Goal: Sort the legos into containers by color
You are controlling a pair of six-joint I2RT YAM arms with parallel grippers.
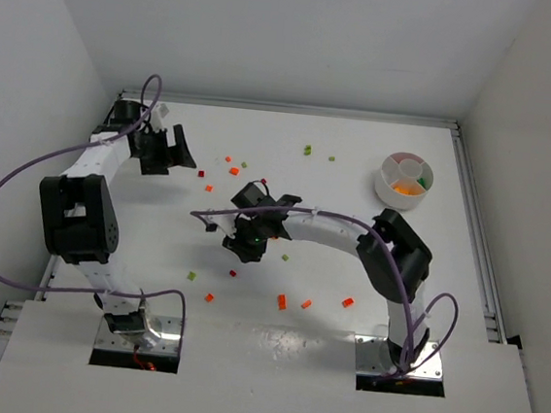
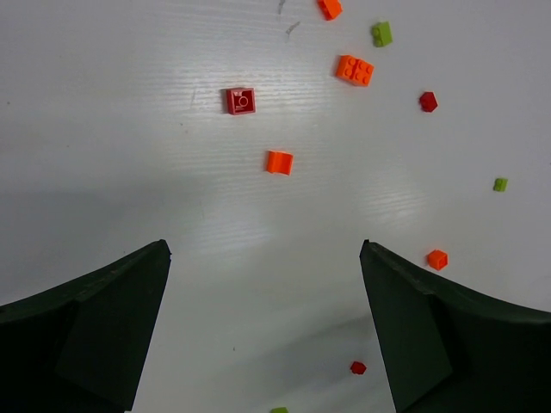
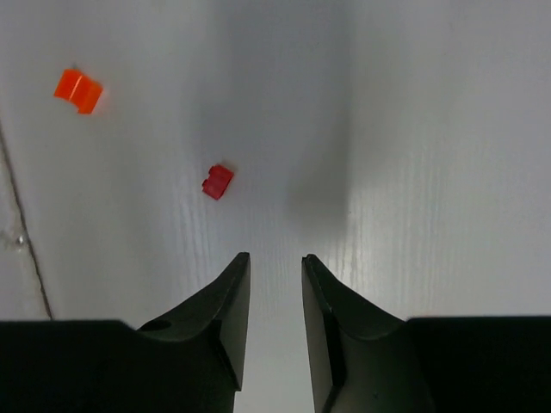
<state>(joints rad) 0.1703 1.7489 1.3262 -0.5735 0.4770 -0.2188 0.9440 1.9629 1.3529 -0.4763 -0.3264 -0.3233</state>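
Note:
Tiny red, orange and green legos lie scattered over the white table, such as an orange one point(image 1: 282, 302) and a green one point(image 1: 307, 150). The round white divided dish point(image 1: 387, 185) stands at the far right and holds orange and green pieces. My left gripper point(image 1: 171, 157) is wide open and empty at the far left; in its wrist view point(image 2: 265, 249) a dark red brick point(image 2: 241, 101) and an orange brick point(image 2: 279, 162) lie ahead of it. My right gripper point(image 1: 240, 254) hovers mid-table, its jaws point(image 3: 275, 258) slightly apart and empty. A red brick point(image 3: 218, 181) lies just ahead-left of them.
White walls enclose the table at the left, back and right. An orange brick point(image 3: 78, 90) lies further left of the right gripper. More legos lie near the front, among them an orange one point(image 1: 347, 301) and a green one point(image 1: 192, 276). Purple cables loop off both arms.

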